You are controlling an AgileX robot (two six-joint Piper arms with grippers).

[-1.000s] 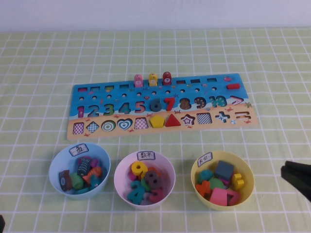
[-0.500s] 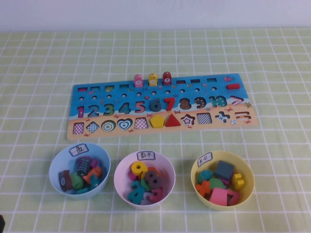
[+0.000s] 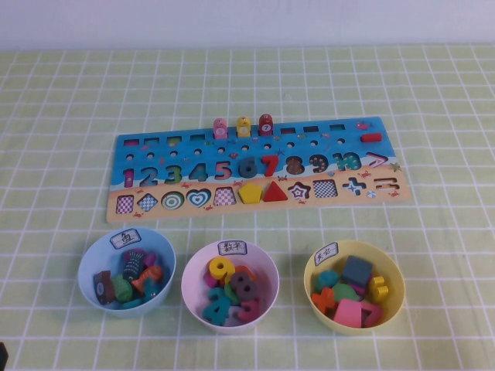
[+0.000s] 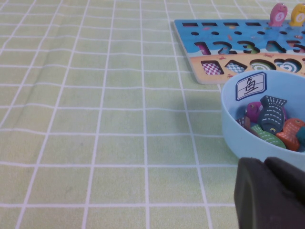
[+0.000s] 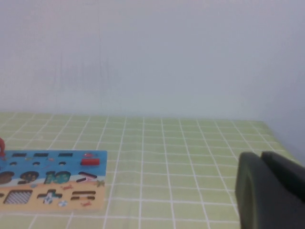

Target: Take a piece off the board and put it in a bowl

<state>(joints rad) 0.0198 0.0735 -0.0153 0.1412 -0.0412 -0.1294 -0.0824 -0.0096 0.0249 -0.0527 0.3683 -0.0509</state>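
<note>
The board (image 3: 329,149) lies flat in the middle of the table, with a dark blue-grey 6 (image 3: 247,167) and a red 7 (image 3: 268,165) seated in it. The grey-brown 8 piece (image 3: 244,287) rests in the pale pink bowl (image 3: 191,267), among other numerals. My left gripper (image 4: 264,163) hangs shut and empty low over the cloth, beside the light blue bowl (image 4: 233,136). My right gripper (image 5: 261,156) is shut and empty, off to the right of the board (image 5: 47,164) and outside the high view.
A light blue bowl (image 3: 87,267) of fish pieces stands front left and a yellow bowl (image 3: 312,269) of shape pieces front right. Three small peg figures (image 3: 243,126) stand on the board's far edge. A green checked cloth covers the table.
The right gripper, seen a second ago at the right edge of the high view, has drawn back out of it. Board, bowls and pieces have not moved.
</note>
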